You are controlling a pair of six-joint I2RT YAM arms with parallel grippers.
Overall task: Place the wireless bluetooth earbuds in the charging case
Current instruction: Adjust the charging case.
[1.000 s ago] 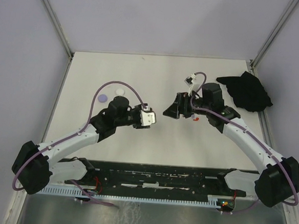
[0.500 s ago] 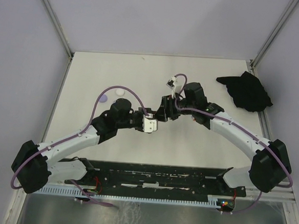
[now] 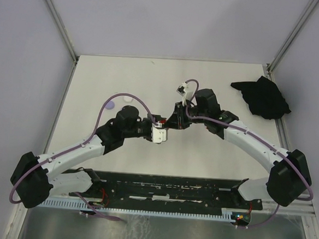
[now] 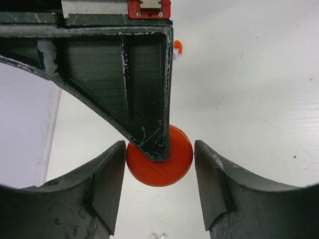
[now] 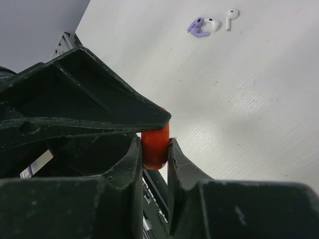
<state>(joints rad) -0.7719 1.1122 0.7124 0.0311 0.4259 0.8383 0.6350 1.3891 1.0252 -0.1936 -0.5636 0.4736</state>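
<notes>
**Top view:** the left gripper [image 3: 159,135] and right gripper [image 3: 173,121] meet tip to tip near the middle of the table [image 3: 211,156]. What lies between them is too small to tell here. A black cloth [image 3: 262,97] lies by the far right corner. A lilac disc [image 3: 111,104] and a white disc [image 3: 128,98] sit toward the far left, half under the left arm's cable.

**Left wrist view:** the red charging case [image 4: 167,164], a round flat disc, sits between the left gripper's half-spread fingers [image 4: 107,189]. I cannot tell whether they press on it. One of the right gripper's fingers [image 4: 144,99] reaches in from above and covers the case's upper left edge. A red earbud [image 4: 178,47] lies on the table beyond it.

**Right wrist view:** the right gripper's jaws are clamped on the case's rim, with a left finger blocking the view beside them. Two lilac earbuds [image 5: 198,27] and two white earbuds [image 5: 213,24] lie well apart from the case, farther out on the table.
</notes>
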